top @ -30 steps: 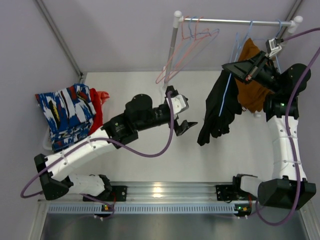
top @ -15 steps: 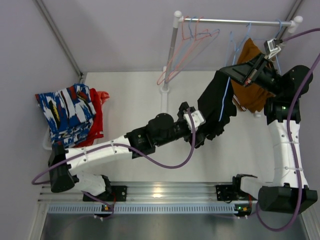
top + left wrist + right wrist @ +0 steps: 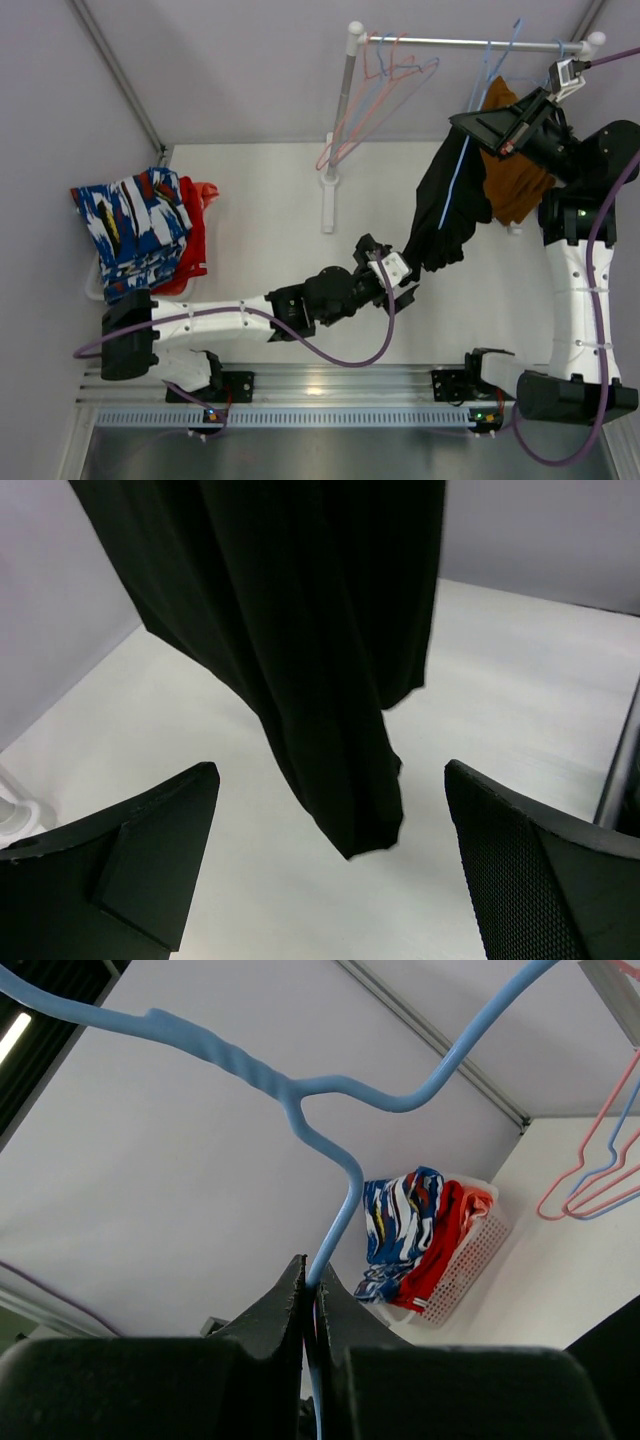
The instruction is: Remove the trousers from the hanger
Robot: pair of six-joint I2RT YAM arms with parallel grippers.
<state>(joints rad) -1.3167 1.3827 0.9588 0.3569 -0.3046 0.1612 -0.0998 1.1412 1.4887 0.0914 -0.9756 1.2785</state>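
The right gripper (image 3: 308, 1282) is squeezed tight on the thin wire of the blue hanger (image 3: 345, 1195), under the right end of the rail (image 3: 450, 43). The black trousers (image 3: 447, 210) hang from that hanger, down and toward the front from the rail. The left gripper (image 3: 330, 780) is wide open and holds nothing — the bottom tip of the black trousers dangles between its fingers, not touching them. The brown trousers (image 3: 515, 180) hang under the rail's right end too — just beside the black ones.

White-shelled left arm (image 3: 200, 318) and right arm (image 3: 575, 290), black joints, purple cables (image 3: 340, 363); black wedge-fingered left tool (image 3: 330, 775), right tool (image 3: 308, 1272); bases on silver rail (image 3: 330, 380).
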